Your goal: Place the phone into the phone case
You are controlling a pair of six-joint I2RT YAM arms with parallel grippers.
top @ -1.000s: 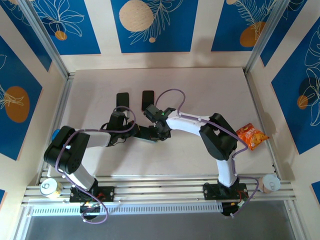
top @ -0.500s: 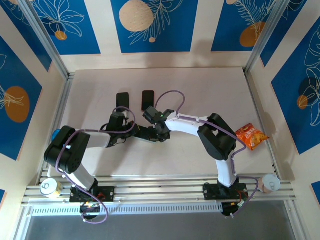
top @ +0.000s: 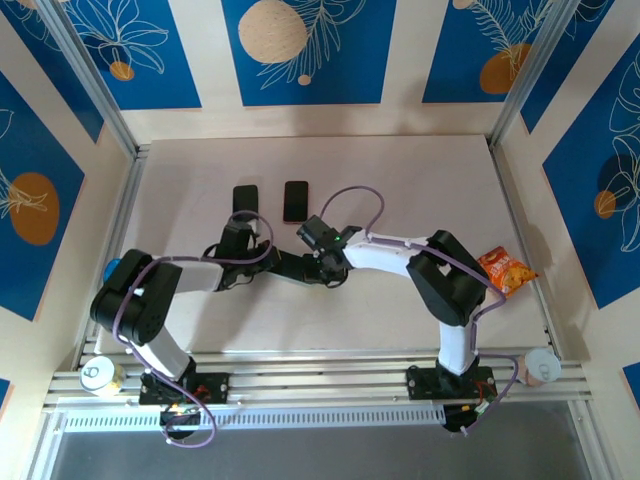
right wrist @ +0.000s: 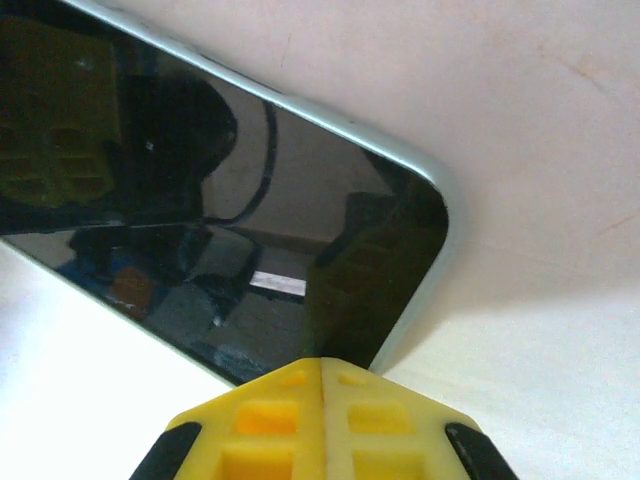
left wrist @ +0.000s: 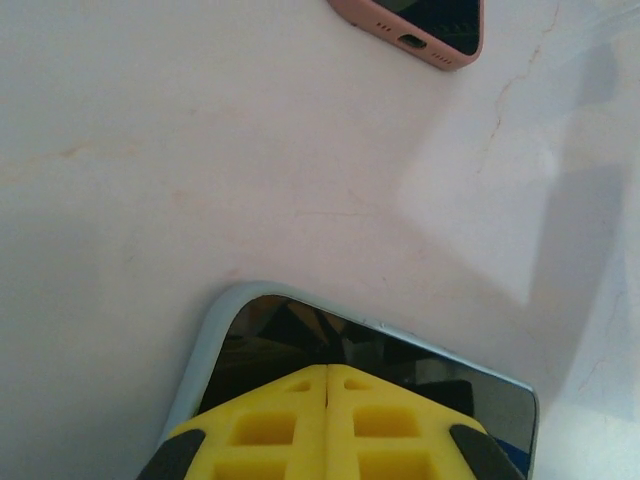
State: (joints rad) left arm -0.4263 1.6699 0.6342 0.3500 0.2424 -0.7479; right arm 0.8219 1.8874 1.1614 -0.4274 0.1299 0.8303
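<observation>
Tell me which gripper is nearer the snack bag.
Right. The right gripper is left of the bag; the left gripper lies farther left.

Phone (left wrist: 420, 365): glossy black screen, pale blue-grey rim, flat on the table, face up. Pink case (left wrist: 425, 25) lies well apart.

This is looking like a robotics lab test cell: a pale tabletop (top: 420, 180) is sitting boxed in by walls carrying blue leaf-print panels (top: 300, 50) and aluminium posts (top: 92, 85). A left arm (top: 150, 297) and a right arm (top: 445, 285), both trailing cables, are standing bolted to an aluminium rail (top: 320, 385) at its near edge.
</observation>
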